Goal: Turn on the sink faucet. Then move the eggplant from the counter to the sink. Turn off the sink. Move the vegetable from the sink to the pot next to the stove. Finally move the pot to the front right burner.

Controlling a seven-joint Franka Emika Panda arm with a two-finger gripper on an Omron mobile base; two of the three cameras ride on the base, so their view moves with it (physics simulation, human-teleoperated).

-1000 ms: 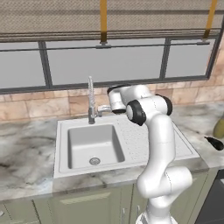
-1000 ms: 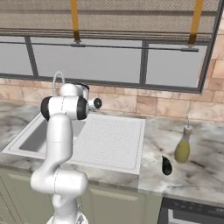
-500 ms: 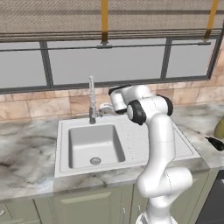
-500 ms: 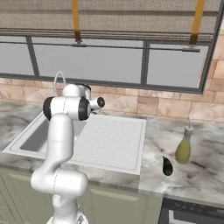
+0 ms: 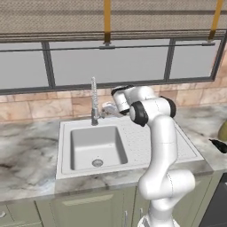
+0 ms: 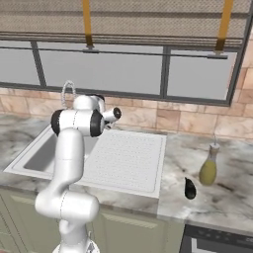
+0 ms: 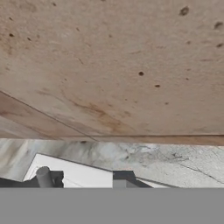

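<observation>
faucet (image 5: 94, 99): chrome, coil-ribbed neck, metallic grey base
sink (image 5: 133, 153): white-grey, basin shaded darker grey, drainboard speckled with fine dots
drain (image 5: 97, 163): metallic grey
counter (image 5: 26, 155): pale grey-beige marble look, dark brownish veins
cabinets (image 5: 88, 208): pale green
eggplant (image 6: 189, 188): very dark purple, near black
bottle (image 6: 209, 168): olive-yellow body, pale neck
wall (image 6: 183, 120): tan and brown stone tiles, mottled; in the hand view brown-beige with dark specks
window frames (image 5: 168, 57): dark grey, panes flat light grey
blind (image 5: 57, 17): woven beige-brown
straps (image 5: 107, 17): amber yellow
arm (image 5: 162, 146): glossy white, black joints
</observation>
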